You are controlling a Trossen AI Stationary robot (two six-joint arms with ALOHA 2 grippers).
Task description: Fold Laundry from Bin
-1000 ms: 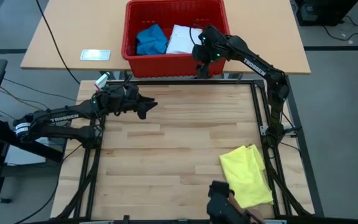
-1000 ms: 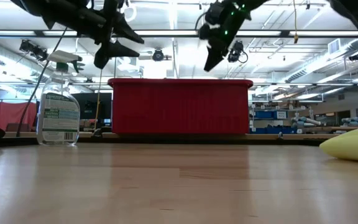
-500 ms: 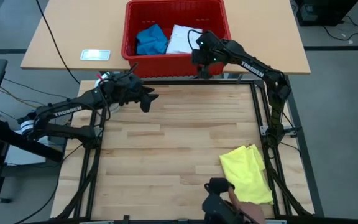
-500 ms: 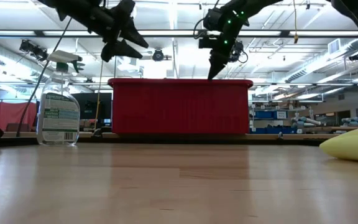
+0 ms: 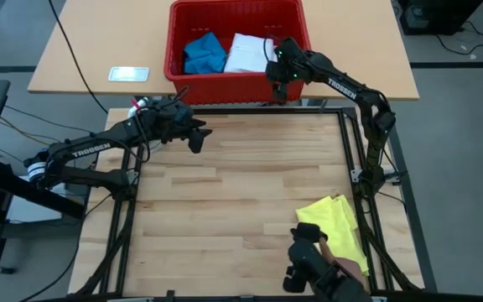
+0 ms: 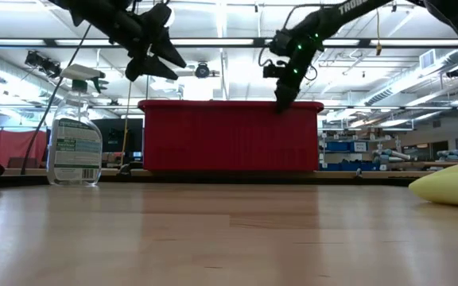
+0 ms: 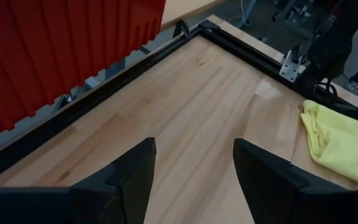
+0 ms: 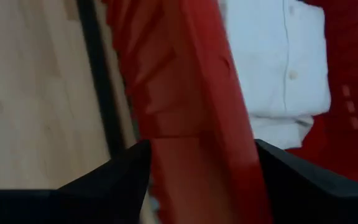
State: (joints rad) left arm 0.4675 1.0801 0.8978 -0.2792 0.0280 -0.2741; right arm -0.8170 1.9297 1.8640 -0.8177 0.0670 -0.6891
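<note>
The white shirt (image 5: pixel 248 52) lies in the red bin (image 5: pixel 235 10) beside a blue piece (image 5: pixel 203 53), just beyond the right tool (image 5: pixel 280 86), which hangs over the bin's near rim with fingers apart and empty. The left tool (image 5: pixel 198 137), also spread and empty, hovers over the counter (image 5: pixel 233 193), farther off. A folded yellow T-shirt (image 5: pixel 335 231) rests well in front.

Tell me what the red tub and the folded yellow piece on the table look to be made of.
Red rectangular tub: likely moulded plastic, judging by its ribbed walls and slight sheen. Yellow folded piece: soft cloth, matte, with limp creased edges; exact fabric unclear.
</note>
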